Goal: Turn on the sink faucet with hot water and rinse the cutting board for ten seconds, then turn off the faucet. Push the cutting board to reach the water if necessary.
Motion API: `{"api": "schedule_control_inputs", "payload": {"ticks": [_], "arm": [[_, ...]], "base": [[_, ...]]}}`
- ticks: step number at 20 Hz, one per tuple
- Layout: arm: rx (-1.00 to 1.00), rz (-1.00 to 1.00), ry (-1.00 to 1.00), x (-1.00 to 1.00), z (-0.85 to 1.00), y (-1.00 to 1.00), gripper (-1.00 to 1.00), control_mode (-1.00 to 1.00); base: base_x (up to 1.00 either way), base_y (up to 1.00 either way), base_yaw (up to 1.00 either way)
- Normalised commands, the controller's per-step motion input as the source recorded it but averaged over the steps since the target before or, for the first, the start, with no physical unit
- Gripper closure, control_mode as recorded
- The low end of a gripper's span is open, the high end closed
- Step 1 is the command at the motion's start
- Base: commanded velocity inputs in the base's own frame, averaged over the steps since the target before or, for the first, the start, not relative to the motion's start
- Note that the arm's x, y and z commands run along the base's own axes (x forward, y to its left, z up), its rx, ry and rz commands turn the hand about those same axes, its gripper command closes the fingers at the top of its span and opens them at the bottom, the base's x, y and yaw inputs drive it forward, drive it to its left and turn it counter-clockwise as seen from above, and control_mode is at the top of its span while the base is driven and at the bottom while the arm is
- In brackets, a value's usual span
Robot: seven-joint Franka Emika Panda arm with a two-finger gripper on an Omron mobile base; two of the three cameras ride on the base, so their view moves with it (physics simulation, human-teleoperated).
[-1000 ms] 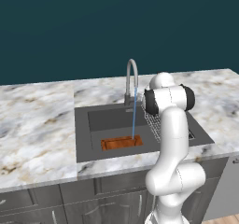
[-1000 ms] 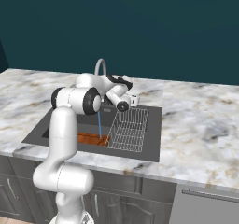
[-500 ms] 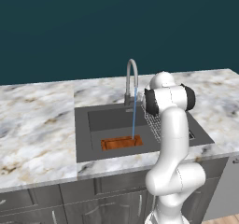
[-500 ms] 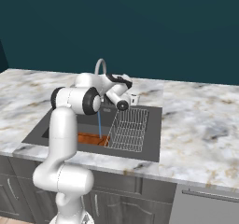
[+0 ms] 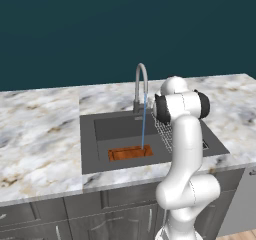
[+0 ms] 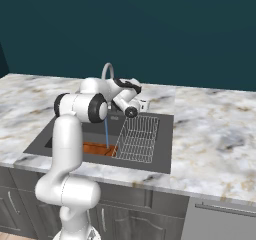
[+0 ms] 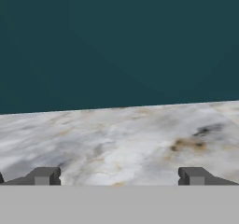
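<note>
A: Is water running?

B: Yes. A thin blue line falls from the faucet in the middle of the frame. It lands on the right end of the board.

A: Where is the board?

B: Flat in the sink, near its front wall. A rack sits on the right.

A: And the end effector?

B: Wide open, holding nothing. Its tips sit far apart at the bottom of the hand view, over the counter.
</note>
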Motion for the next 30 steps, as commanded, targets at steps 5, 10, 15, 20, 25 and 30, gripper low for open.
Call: {"api": "schedule_control_inputs", "payload": {"ticks": [5,10,15,20,25,30], "arm": [[0.00,0.00,0.00,0.00,0.13,-0.02,-1.00,-1.00],[0.00,0.00,0.00,0.00,0.13,-0.06,-1.00,-1.00],[0.00,0.00,0.00,-0.04,0.04,-0.27,-1.00,-1.00],[0.00,0.00,0.00,0.00,0.00,-0.41,-1.00,-1.00],[0.00,0.00,0.00,0.00,0.00,-0.42,-1.00,-1.00],[0.00,0.00,0.00,0.00,-0.01,-0.19,-1.00,-1.00]], "base": [[0.00,0.00,0.00],[0.00,0.00,0.00],[0.00,0.00,0.00],[0.00,0.00,0.00],[0.00,0.00,0.00],[0.00,0.00,0.00]]}}
